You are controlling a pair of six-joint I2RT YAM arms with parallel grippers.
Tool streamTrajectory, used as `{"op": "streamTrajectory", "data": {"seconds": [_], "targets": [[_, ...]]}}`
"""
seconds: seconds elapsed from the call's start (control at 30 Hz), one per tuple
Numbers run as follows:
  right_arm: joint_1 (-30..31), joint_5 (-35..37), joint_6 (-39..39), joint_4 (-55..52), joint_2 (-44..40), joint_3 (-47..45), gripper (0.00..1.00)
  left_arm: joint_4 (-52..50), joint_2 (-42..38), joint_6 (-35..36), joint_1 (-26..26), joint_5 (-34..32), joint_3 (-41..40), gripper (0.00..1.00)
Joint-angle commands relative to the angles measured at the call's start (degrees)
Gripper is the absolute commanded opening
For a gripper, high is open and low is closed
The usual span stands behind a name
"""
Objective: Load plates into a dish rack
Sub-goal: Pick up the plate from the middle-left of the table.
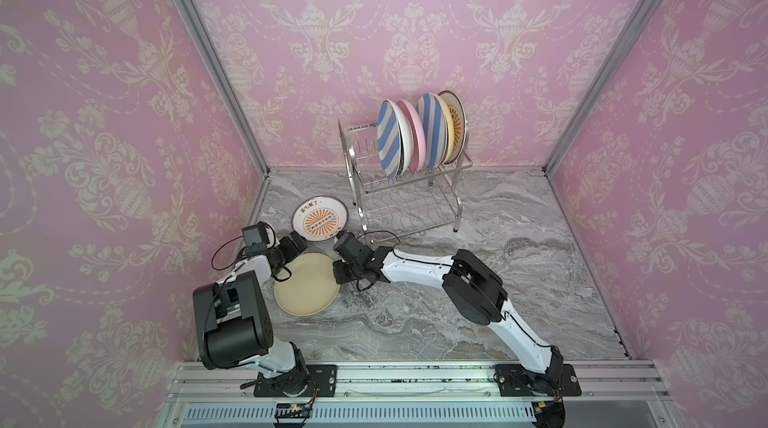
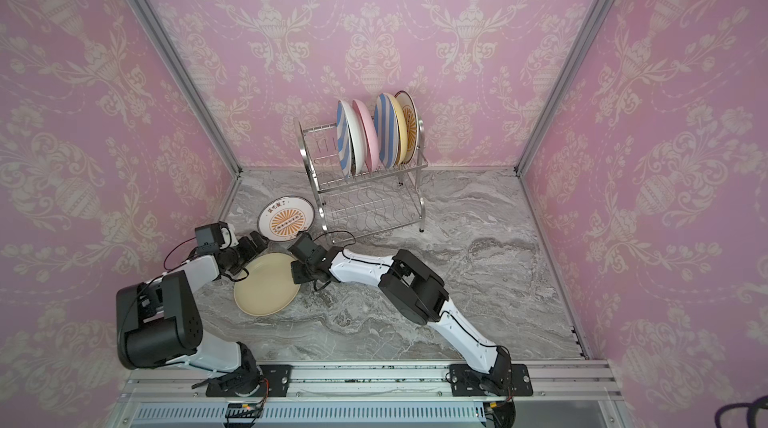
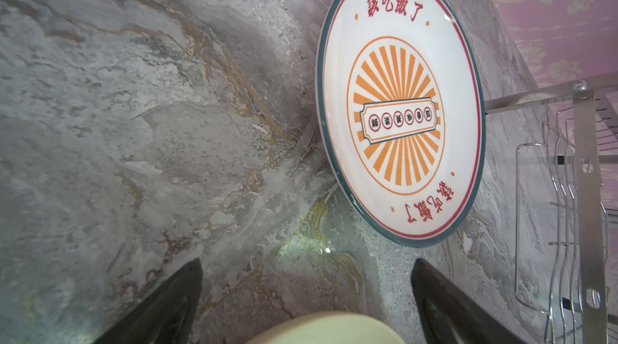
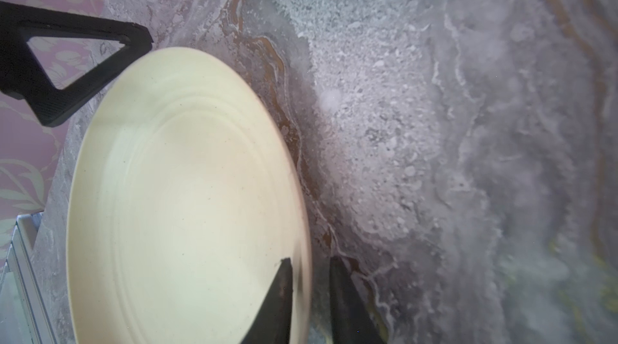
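Note:
A cream plate (image 1: pixel 305 290) (image 2: pixel 266 286) lies on the marble table between both arms. My right gripper (image 4: pixel 311 259) (image 1: pixel 336 276) is closing on its near rim, one finger on the cream plate (image 4: pixel 187 192) face, the other outside the edge. My left gripper (image 3: pixel 307 260) (image 1: pixel 296 246) stands open at the opposite rim, the cream plate (image 3: pixel 327 329) edge between its fingers without touching them. A white plate with an orange sunburst (image 1: pixel 320 218) (image 3: pixel 401 108) lies flat just beyond. The dish rack (image 1: pixel 453 180) (image 2: pixel 411 184) holds several upright plates on its upper shelf.
The rack's lower wavy-wire shelf (image 1: pixel 409 209) holds nothing. The pink patterned left wall (image 1: pixel 124 197) is close behind the left arm. Open marble surface (image 1: pixel 519 238) lies to the right of the rack and the right arm.

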Motion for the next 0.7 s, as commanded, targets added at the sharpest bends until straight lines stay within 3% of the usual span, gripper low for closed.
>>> {"op": "streamTrajectory", "data": {"seconds": [0.0,0.33,0.67], "targets": [[0.06,0.79,0.5,0.33,-2.35,-1.91,0.16,-1.61,-1.85,-0.88,-1.25,0.92,-1.31,0.99],[-0.05,5.36,-2.49,-3.76,-4.29,-1.59,0.0,-3.65,-4.18,-1.14,-4.89,0.74,-2.51,0.99],[1.44,16.26,-10.72,-5.97,-18.12,-8.95,0.0,-10.41,-14.69,0.44,-4.95,-3.08,1.63,0.99]]}}
